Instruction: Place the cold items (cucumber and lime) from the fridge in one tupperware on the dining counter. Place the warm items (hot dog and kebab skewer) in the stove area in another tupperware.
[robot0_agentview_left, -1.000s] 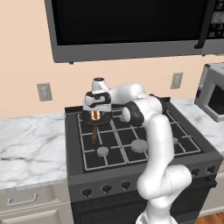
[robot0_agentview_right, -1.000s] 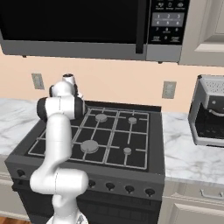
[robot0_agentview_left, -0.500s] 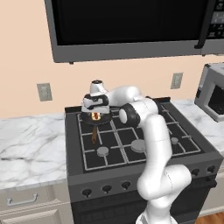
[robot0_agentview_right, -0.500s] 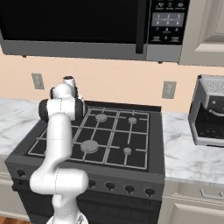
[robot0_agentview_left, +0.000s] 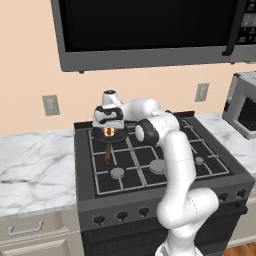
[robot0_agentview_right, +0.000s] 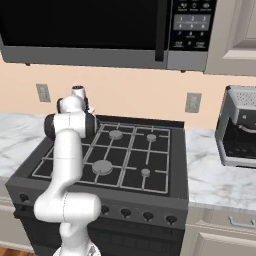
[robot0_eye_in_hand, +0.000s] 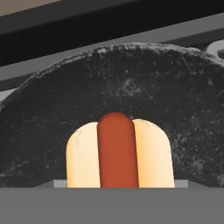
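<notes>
While the gripper (robot0_agentview_left: 108, 131) hangs low over the rear left burner of the stove (robot0_agentview_left: 150, 165), the hot dog (robot0_eye_in_hand: 118, 153) lies in a black pan (robot0_eye_in_hand: 144, 92) on that burner. Whether the jaws grip the bun cannot be told.

Glossy white rounded arm (robot0_agentview_left: 175, 150) segments, dark joint bands, black-and-white hand.

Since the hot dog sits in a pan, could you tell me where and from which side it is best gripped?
Probably from straight above, closing across the bun's two long sides at mid-length: the hot dog lies flat in the dark pan, sausage up, with the end effector directly over it.
</notes>
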